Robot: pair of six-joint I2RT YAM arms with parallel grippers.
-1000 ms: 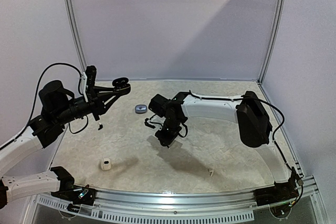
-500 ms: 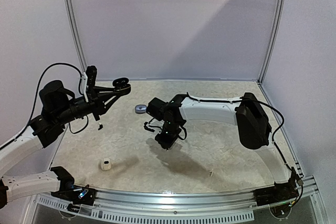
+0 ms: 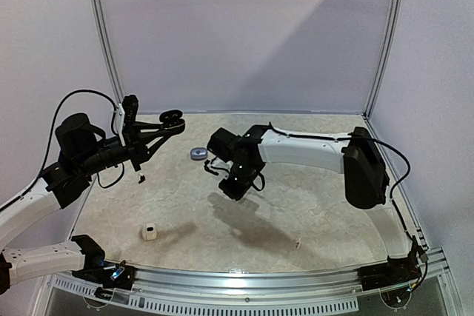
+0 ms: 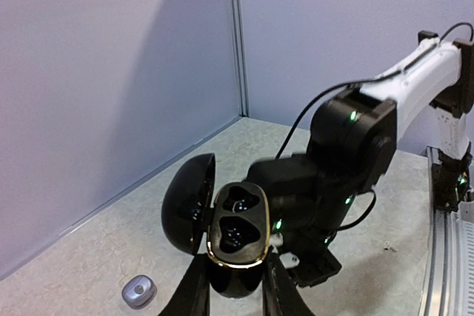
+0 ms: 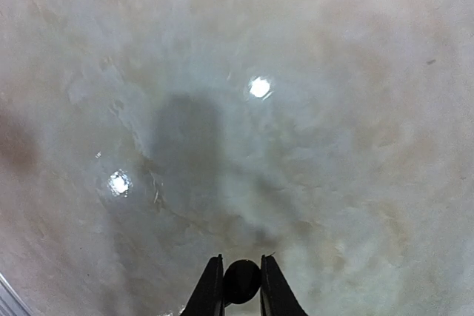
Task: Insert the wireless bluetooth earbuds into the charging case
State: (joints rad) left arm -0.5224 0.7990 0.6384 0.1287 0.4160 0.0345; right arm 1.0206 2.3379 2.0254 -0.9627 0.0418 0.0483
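My left gripper [image 4: 237, 273] is shut on the black charging case [image 4: 237, 226], held up in the air at the left [image 3: 172, 118]. The case's lid hangs open to the left, and both wells inside its gold rim are empty. My right gripper [image 5: 241, 277] is shut on a round black earbud [image 5: 241, 280] above the bare tabletop. From above, the right gripper [image 3: 235, 186] hangs over the table's middle, to the right of the case and lower. In the left wrist view the right arm's wrist [image 4: 326, 183] looms just behind the case.
A small silvery-grey case [image 3: 198, 153] lies on the table behind the right gripper, also seen as a grey case [image 4: 138, 291]. A white case [image 3: 149, 232] sits near the front left. A tiny white bud [image 3: 298, 243] lies near the front edge.
The right arm has risen a little with the black earbud, closer to the held case. The left arm and case have stayed put.
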